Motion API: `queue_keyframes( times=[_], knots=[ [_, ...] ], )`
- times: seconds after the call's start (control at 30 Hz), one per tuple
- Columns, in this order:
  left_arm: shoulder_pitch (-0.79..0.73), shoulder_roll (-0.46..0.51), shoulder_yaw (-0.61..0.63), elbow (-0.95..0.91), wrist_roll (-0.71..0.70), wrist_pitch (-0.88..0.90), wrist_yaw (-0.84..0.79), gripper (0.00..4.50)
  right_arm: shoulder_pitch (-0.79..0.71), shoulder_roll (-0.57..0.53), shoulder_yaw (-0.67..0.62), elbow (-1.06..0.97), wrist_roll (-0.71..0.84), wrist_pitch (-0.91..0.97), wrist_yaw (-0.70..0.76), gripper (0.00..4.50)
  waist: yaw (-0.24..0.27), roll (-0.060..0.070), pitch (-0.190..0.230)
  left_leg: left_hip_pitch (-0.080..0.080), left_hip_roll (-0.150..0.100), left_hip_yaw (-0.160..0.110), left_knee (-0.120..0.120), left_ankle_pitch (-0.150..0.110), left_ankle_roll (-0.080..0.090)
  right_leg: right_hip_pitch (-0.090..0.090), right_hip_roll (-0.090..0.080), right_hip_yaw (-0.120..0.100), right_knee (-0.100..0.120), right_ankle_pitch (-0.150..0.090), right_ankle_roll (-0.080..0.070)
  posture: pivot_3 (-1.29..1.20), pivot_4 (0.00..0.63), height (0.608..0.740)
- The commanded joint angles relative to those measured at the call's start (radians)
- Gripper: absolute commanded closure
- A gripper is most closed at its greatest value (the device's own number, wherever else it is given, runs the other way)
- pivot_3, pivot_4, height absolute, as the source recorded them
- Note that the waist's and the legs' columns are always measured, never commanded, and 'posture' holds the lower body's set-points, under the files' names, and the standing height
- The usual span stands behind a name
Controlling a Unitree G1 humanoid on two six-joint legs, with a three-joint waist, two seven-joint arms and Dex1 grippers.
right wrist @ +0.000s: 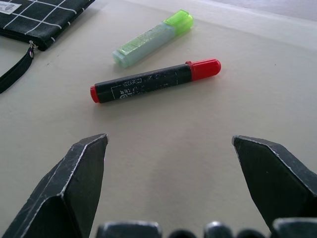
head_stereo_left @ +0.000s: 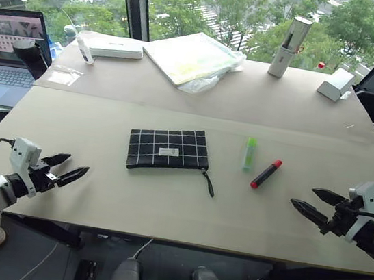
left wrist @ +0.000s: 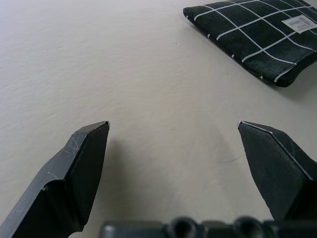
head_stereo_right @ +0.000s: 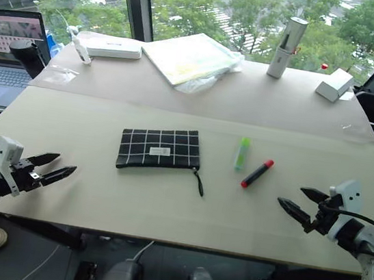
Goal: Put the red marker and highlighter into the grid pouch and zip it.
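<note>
The grid pouch lies flat in the middle of the table, its black pull strap trailing toward the front right. To its right the green highlighter and the black red marker lie side by side, apart from each other. My left gripper hovers open near the front left edge, well left of the pouch. My right gripper hangs open near the front right edge, pointing toward the marker and highlighter, touching neither.
A laptop sits off the table's left side. Along the back stand a white box, a bagged folder, a white cylinder and a small white block. The table is bare in front of the pouch.
</note>
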Motion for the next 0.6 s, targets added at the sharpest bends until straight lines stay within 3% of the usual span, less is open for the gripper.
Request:
queue_keyframes(
  times=[0.03,0.17,0.27,0.47,0.6],
  knots=[
    [-0.038,0.013,0.010,0.027,-0.016,-0.019,-0.045,0.00,-0.020,-0.012,0.004,-0.004,0.001,0.002,-0.003,0.05,0.000,0.000,0.000,0.000,0.000,0.000,0.000,0.000,0.000,0.000,0.000,0.000,0.000,0.000,0.000,0.00,0.150,0.738],
    [-0.113,0.002,-0.012,0.075,-0.047,-0.011,-0.151,0.00,-0.026,0.003,0.020,-0.005,-0.010,-0.011,-0.021,0.05,0.004,0.000,0.000,0.000,0.000,0.000,0.000,0.000,0.000,0.000,0.000,0.000,0.000,0.000,0.000,0.00,0.150,0.738],
    [-0.143,0.012,-0.057,0.119,0.015,-0.108,-0.212,0.00,-0.057,0.019,0.014,0.014,0.012,0.030,-0.055,0.68,0.001,0.000,0.000,0.000,0.000,0.000,0.000,0.000,0.000,0.000,0.000,0.000,0.000,0.000,0.000,0.00,0.150,0.738],
    [-0.190,0.040,-0.135,0.174,0.168,-0.470,-0.241,0.00,-0.070,0.017,0.023,-0.031,0.052,0.081,-0.026,2.68,-0.001,0.000,0.000,0.000,0.000,0.000,0.000,0.000,0.000,0.000,0.000,0.000,0.000,0.002,-0.004,0.00,0.150,0.738],
    [-0.243,0.058,-0.191,0.219,0.239,-0.609,-0.251,0.00,-0.076,0.015,0.046,-0.081,0.074,0.118,-0.003,4.04,0.001,0.000,0.000,-0.001,0.000,0.000,0.000,0.000,0.000,0.000,0.000,0.000,0.000,0.003,-0.004,0.00,0.150,0.738]
  ],
)
